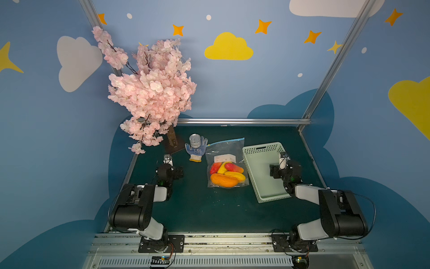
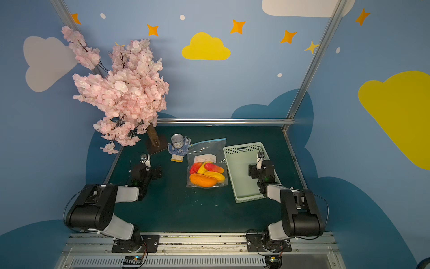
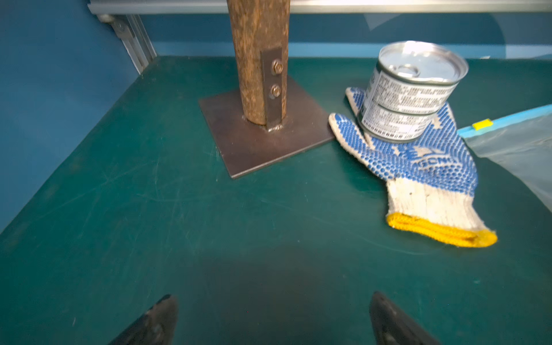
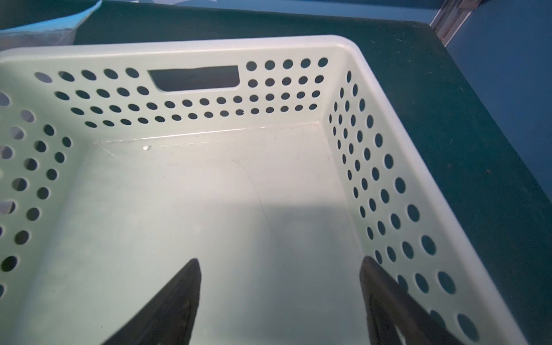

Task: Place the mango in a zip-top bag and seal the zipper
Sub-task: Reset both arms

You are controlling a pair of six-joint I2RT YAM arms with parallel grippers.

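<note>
The clear zip-top bag (image 1: 223, 149) (image 2: 204, 149) lies flat mid-table in both top views, white label up. Several mango fruits (image 1: 226, 175) (image 2: 206, 175), red, yellow and orange, lie inside it at the near end. The light blue zipper (image 1: 226, 141) (image 3: 507, 118) runs along the bag's far edge, with a yellow slider (image 3: 482, 124) at its left end. Whether the zipper is sealed does not show. My left gripper (image 1: 173, 173) (image 3: 273, 295) hangs open over bare mat, left of the bag. My right gripper (image 1: 279, 171) (image 4: 280, 260) stands open and empty over the basket.
A pale green perforated basket (image 1: 263, 149) (image 4: 191, 47) sits right of the bag, nothing in it. A tin can (image 1: 195, 141) (image 3: 412, 89) stands on a blue-dotted glove (image 1: 195, 153) (image 3: 433, 167). A pink blossom tree (image 1: 151, 93) rises from a metal base plate (image 3: 263, 134) at the back left.
</note>
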